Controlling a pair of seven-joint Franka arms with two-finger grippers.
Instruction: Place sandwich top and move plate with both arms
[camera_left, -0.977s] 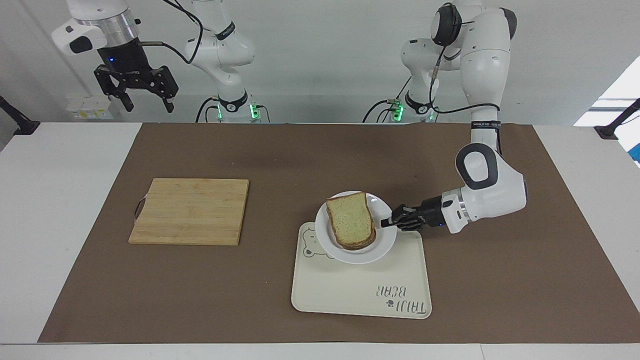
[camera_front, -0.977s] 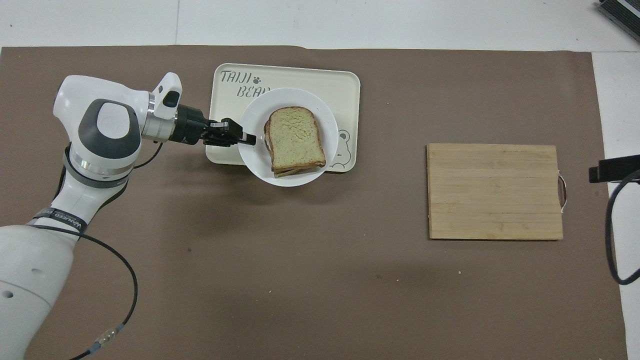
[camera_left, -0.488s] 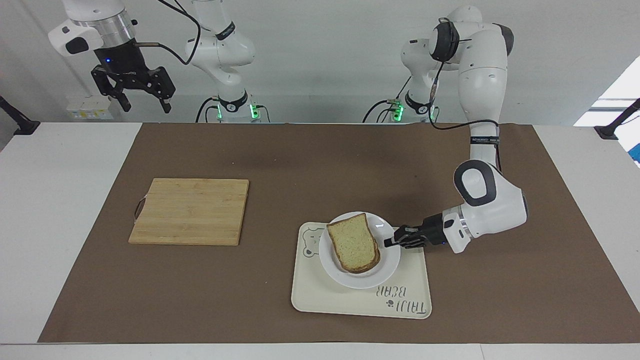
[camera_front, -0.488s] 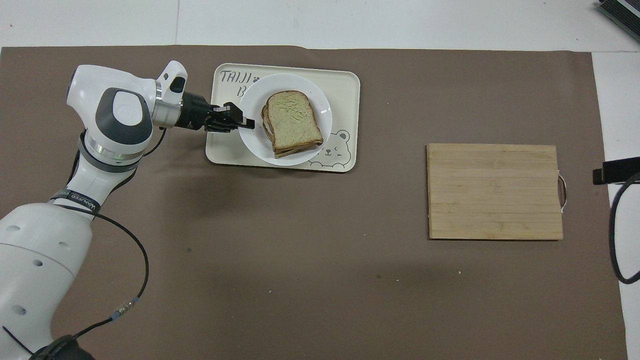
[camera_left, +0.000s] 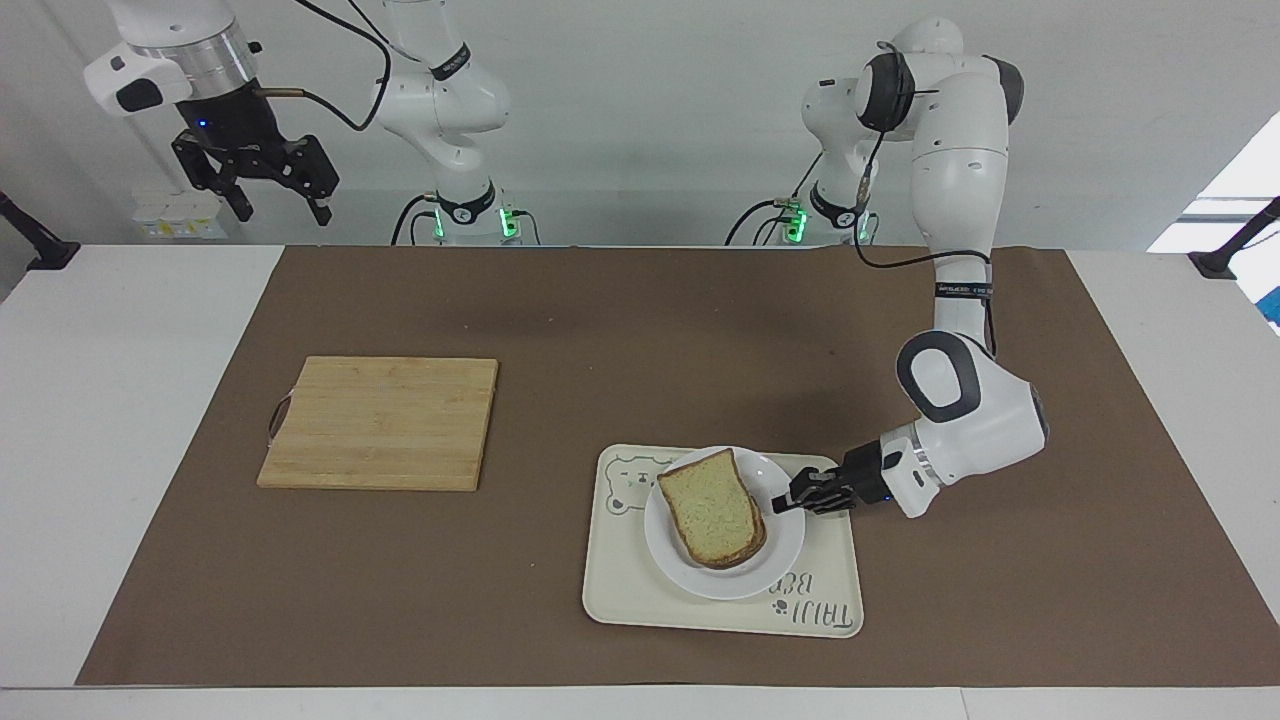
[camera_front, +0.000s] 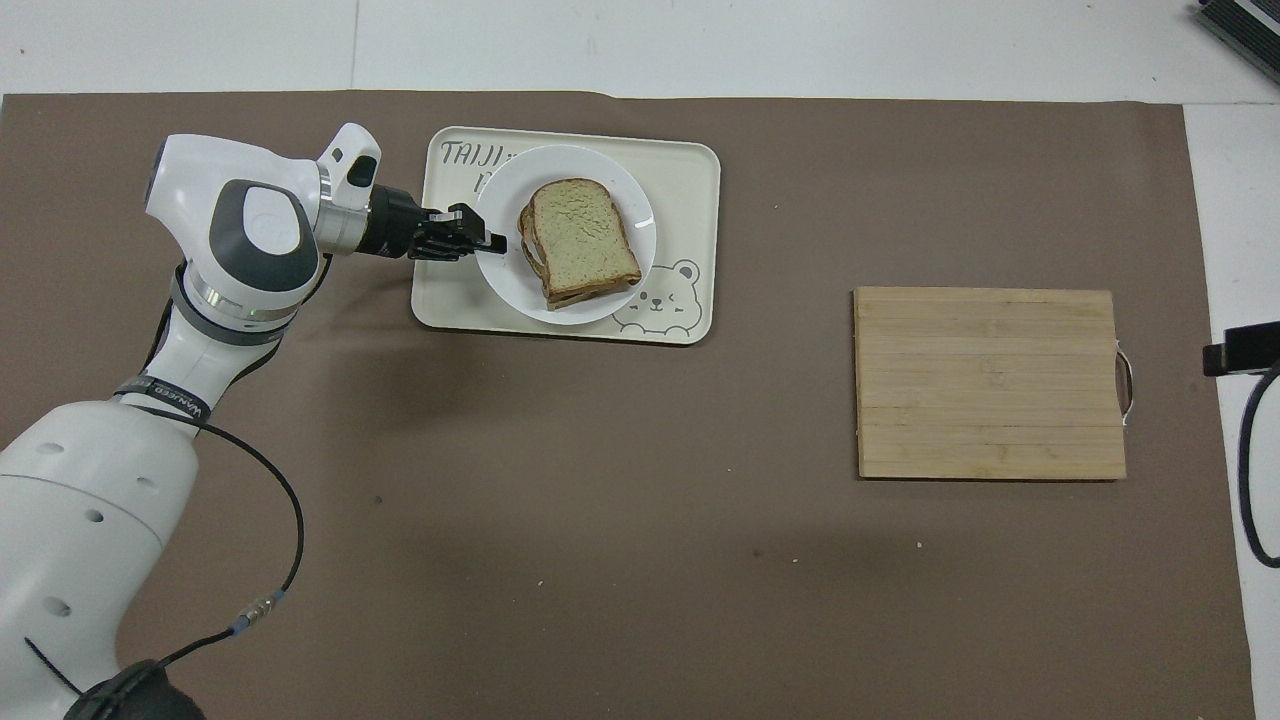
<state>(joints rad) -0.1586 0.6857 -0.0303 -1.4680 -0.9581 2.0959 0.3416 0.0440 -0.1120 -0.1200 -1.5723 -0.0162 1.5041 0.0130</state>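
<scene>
The left gripper (camera_left: 783, 500) (camera_front: 493, 241) pinches the rim of the plate (camera_left: 725, 583) (camera_front: 500, 280) at the edge toward the left arm's end of the table. The sandwich top (camera_left: 712, 508) (camera_front: 578, 236) lies on a stacked sandwich in the middle of that plate, just beside the gripper's fingertips but not touching them. The plate is over the cream tray (camera_left: 640, 590) (camera_front: 690, 190). The left arm (camera_left: 960, 390) (camera_front: 240, 240) reaches low over the table with its elbow bent and its wrist tilted slantwise down. The tray bears a bear drawing and the lettering "TAIJI BEAR", partly covered by the plate. A wooden cutting board (camera_left: 380, 422) (camera_front: 990, 382) lies well apart, toward the right arm's end. The right gripper (camera_left: 265, 190) waits high above that end, fingers spread.
</scene>
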